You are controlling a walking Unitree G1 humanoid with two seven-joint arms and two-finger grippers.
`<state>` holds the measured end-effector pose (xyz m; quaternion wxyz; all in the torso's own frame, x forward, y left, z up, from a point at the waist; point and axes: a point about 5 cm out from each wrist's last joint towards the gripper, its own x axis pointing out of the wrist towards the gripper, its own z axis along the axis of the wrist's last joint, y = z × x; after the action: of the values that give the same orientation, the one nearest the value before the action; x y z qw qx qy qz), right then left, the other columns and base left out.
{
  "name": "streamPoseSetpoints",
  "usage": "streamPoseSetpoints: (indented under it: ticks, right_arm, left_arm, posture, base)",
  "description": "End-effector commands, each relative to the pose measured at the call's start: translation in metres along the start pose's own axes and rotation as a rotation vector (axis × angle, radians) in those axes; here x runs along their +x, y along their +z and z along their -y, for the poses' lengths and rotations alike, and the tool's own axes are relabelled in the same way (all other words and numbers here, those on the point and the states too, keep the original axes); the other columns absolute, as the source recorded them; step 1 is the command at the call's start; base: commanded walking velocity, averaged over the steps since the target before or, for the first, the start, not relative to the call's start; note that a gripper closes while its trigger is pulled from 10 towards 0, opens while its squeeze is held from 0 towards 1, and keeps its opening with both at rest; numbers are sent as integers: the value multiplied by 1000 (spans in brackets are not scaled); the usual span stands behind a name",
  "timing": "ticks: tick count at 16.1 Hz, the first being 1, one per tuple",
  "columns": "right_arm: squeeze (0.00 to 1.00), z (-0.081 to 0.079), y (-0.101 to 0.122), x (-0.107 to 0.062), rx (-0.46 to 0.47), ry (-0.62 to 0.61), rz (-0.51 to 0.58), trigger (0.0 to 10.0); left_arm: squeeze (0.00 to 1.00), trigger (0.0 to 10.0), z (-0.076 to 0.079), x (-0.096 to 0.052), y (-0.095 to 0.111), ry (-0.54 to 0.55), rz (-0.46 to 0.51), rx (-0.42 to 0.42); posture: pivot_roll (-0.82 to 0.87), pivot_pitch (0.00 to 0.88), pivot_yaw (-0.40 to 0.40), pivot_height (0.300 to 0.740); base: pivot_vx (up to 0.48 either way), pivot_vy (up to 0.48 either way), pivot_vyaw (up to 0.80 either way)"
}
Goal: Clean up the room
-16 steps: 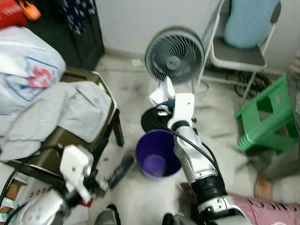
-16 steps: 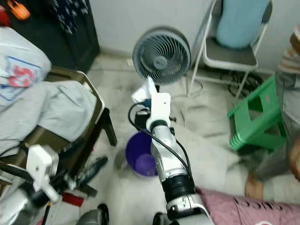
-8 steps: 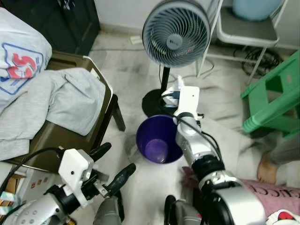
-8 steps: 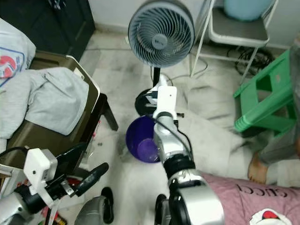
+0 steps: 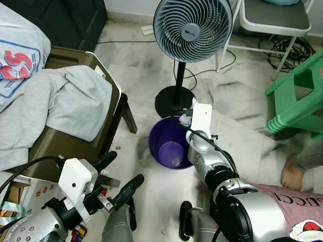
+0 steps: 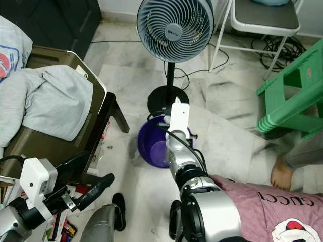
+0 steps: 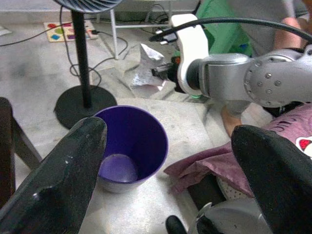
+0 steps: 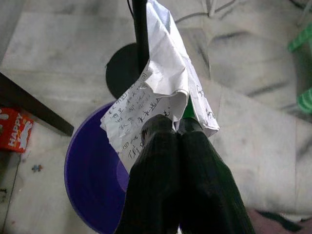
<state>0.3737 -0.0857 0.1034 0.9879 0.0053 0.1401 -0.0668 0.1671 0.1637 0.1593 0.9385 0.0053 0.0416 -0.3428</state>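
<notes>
Above the purple bin (image 8: 92, 180), our right gripper (image 8: 175, 127) pinched 1 crumpled paper (image 8: 161, 92); fan draught risked a miss.

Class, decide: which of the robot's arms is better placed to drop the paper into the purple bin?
Right. The right gripper is shut on the crumpled paper above the purple bin; the left gripper is open, beside the chair.

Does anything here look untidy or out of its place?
Yes. Grey clothes lie heaped over the chair. The right gripper pinches a crumpled written paper above the purple bin.
</notes>
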Motion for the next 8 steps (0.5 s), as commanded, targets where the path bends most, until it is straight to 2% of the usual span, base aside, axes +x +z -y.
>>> streamPoseSetpoints:
  ticks: [1,6,7,8]
  right_arm:
    - [0,2,-16,-2,13,-7,-82,10000]
    - [0,13,-27,-2,0,-54,-124,10000]
    - [992,14,-27,-1,8,-52,-124,10000]
    - [1000,14,-27,-1,8,-53,-124,10000]
  left_arm:
    - [0,10000,1,-4,1,2,-14,-5]
    - [0,10000,1,-8,3,11,-23,0]
    - [0,10000,0,-7,3,21,-21,1]
    - [0,10000,-1,-7,3,27,-20,1]
  posture:
    - [182,435,29,740]
    - [197,452,41,740]
    - [195,454,42,740]
    - [193,454,42,740]
  base:
    - [0,0,0]
    - [0,0,0]
    - [0,0,0]
    - [0,0,0]
